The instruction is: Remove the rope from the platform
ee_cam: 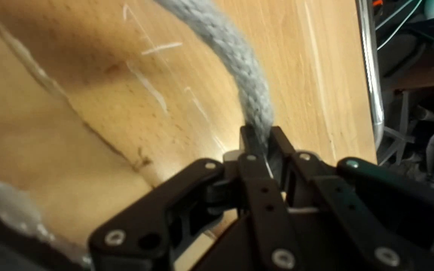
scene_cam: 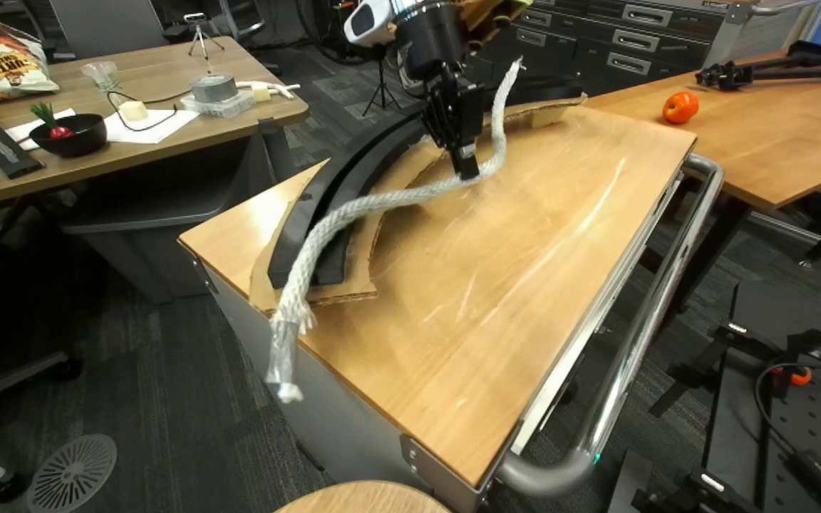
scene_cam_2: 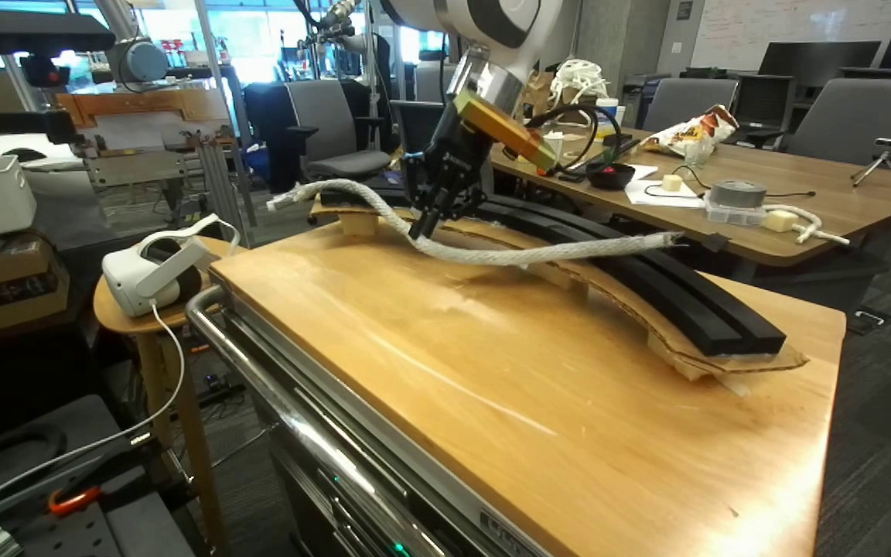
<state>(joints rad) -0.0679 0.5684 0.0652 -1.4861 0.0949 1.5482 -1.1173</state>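
Above the tabletop point(scene_cam: 524, 263), the claw point(scene_cam: 467, 167) grips the rope point(scene_cam: 396, 197), seemingly clear of the platform point(scene_cam_2: 674, 298); setting down likely remains.

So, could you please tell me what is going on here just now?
A robot arm has the light-grey rope pinched between its fingers, partway along, with both ends sticking out free. It looks clear of the curved black platform, though in both exterior views part of it overlaps the platform, so I can't fully rule out contact. The gripped stretch is over the wooden tabletop, not yet set down.
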